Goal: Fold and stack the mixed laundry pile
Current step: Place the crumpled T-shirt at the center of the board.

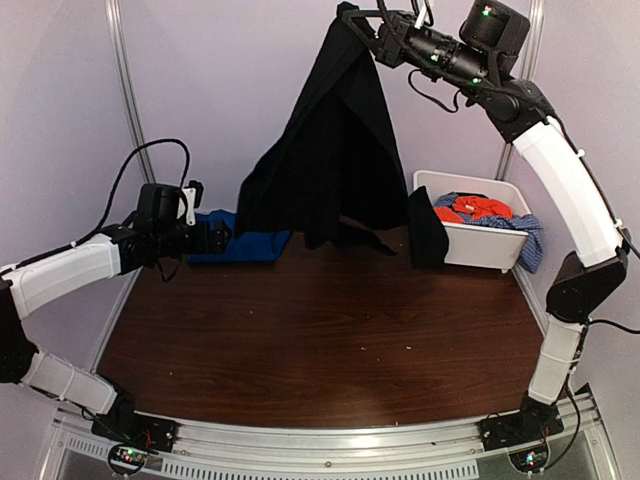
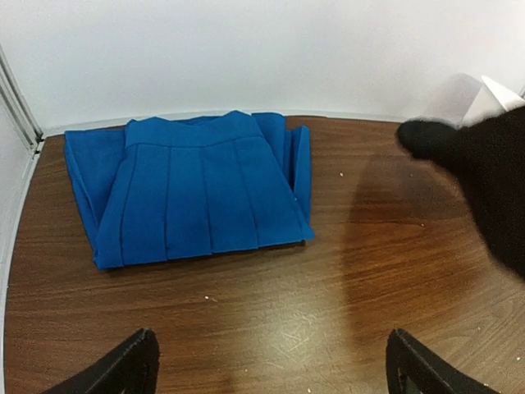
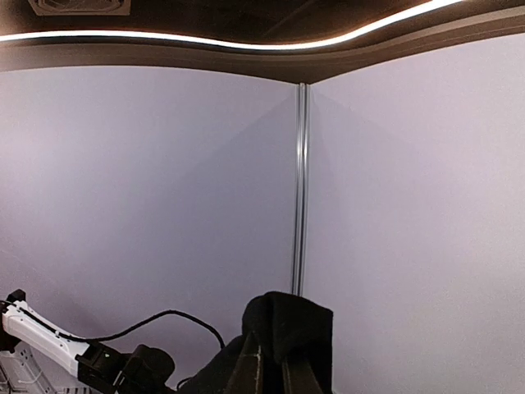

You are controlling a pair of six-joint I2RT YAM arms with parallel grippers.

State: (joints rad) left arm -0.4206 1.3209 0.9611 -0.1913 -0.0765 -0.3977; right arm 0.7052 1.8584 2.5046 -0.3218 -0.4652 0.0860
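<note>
The black garment (image 1: 330, 150) hangs at twelve o'clock from the right gripper (image 1: 365, 22), which is clamped tight on its top, the white tub (image 1: 465, 182) at two o'clock holds the orange-red garment (image 1: 482, 208) and the speckled garment (image 1: 530, 240), and the folded royal-blue garment (image 2: 193, 189) lies at ten o'clock before the wide-spread, empty left gripper (image 2: 271, 357).

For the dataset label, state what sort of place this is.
Probably a lab test booth, not a home: bare pale walls, a metal corner post, a wood-look table, left arm and right arm bolted to a rail.
</note>
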